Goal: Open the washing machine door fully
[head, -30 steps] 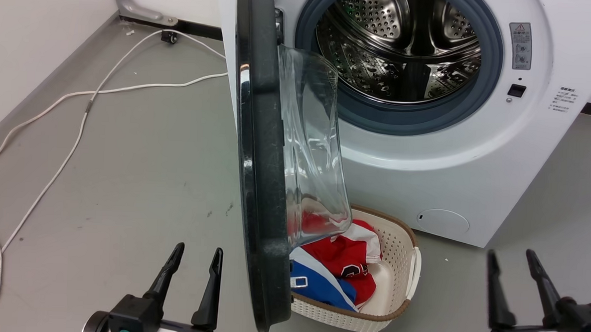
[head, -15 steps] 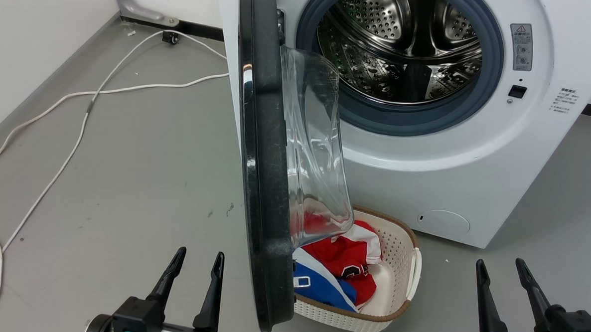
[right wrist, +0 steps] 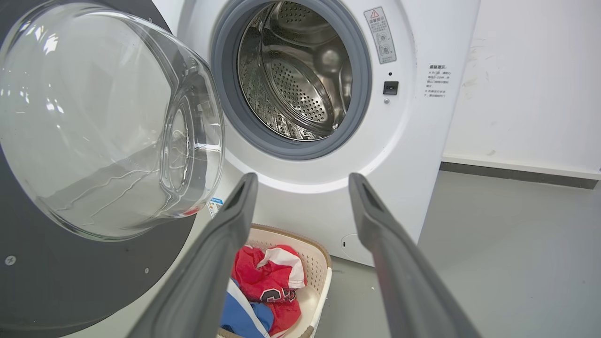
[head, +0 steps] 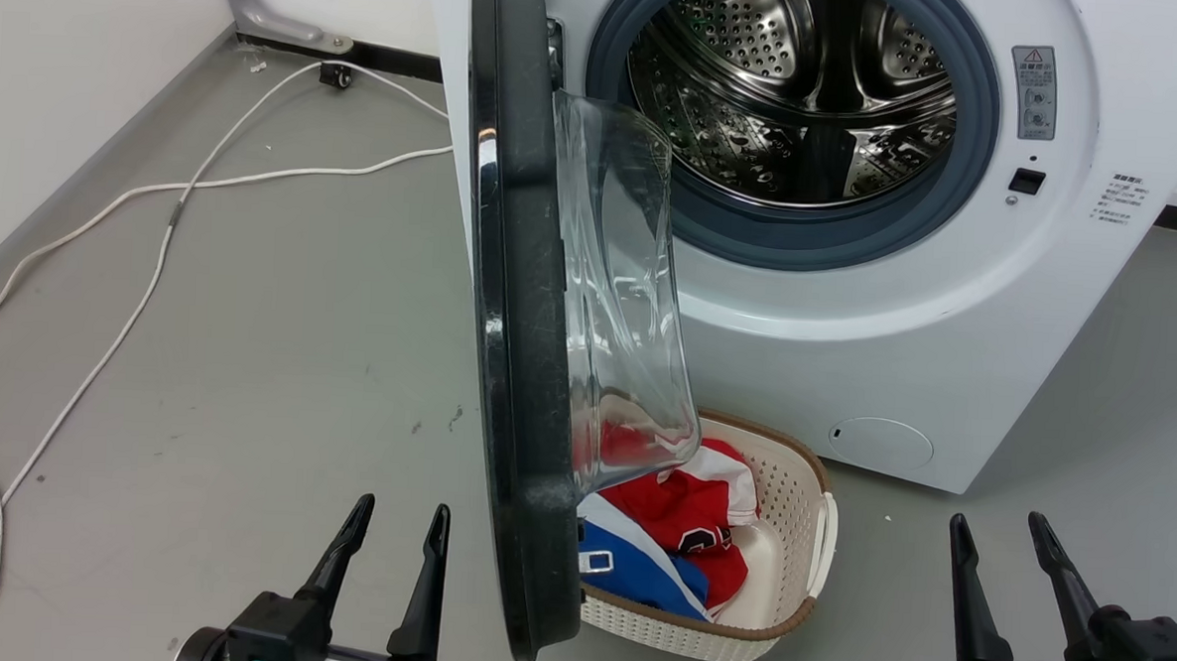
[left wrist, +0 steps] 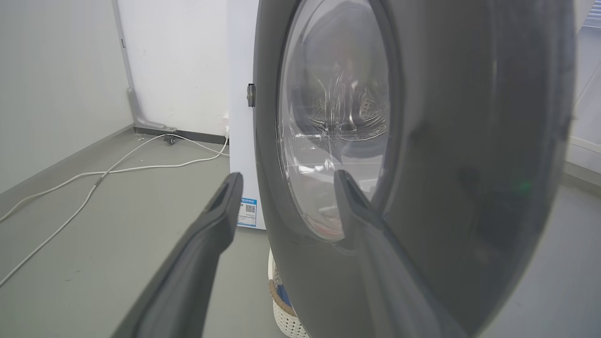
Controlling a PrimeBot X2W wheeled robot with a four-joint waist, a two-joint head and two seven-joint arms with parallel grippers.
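Standing edge-on to the head camera, the washing machine door [head: 517, 367] juts out from its hinge at the left of the drum opening [head: 797, 101], roughly square to the washer's front [head: 946, 336], its glass bowl bulging to the right above the basket [head: 826, 540]. I judge the opening step well along but perhaps not finished, since the door may swing further left. Both grippers sit low with fingers spread and nothing held: the left gripper [head: 404, 506] just beside the door's outer face, the right gripper [head: 996, 520] well apart on the inner side. In the left wrist view one finger overlaps the glossy face; whether it touches, I cannot tell. The next move likely calls for a push on the inner rim — away from the glass — sweeping leftward. Counted: one door, one washer, one basket of red and blue clothes [head: 679, 533], two grippers of two fingers each.
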